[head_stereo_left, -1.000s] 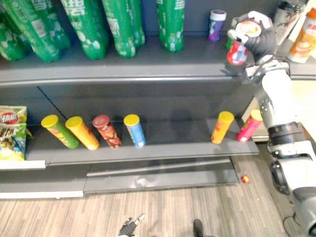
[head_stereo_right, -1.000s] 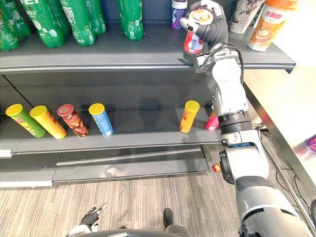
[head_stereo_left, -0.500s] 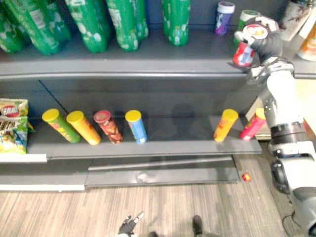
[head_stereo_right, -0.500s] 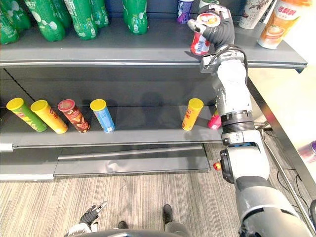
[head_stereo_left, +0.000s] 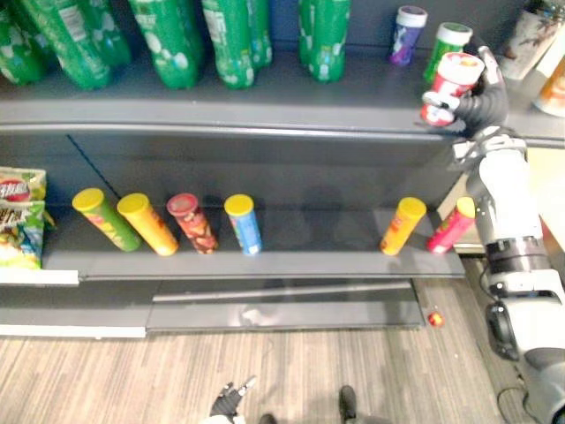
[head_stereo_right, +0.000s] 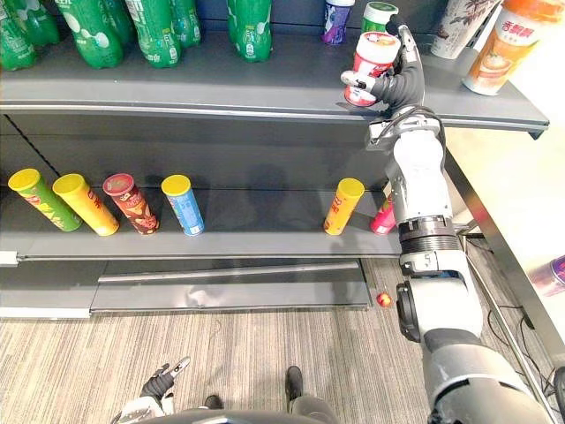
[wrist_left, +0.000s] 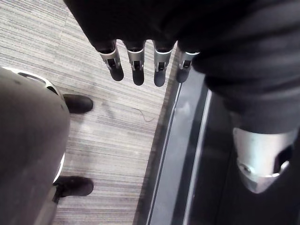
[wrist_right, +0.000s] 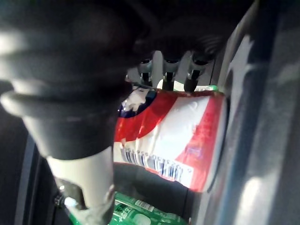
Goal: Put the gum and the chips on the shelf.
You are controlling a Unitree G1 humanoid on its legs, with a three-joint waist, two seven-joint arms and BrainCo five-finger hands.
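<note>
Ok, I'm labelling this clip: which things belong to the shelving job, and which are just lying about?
Job: red-and-white gum canister in right robot hand; grey top shelf.
Lying about: green plastic bottles; small red ball on floor; orange-and-white cup.

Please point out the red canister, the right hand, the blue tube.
red canister (head_stereo_right: 370, 62), right eye view, side.
right hand (head_stereo_right: 404, 87), right eye view, dark cover.
blue tube (head_stereo_right: 187, 214), right eye view, body.

The right robot hand (head_stereo_right: 406, 87) partly hides the red canister (head_stereo_right: 371, 60); green bottles (head_stereo_right: 252, 22) are cropped.
</note>
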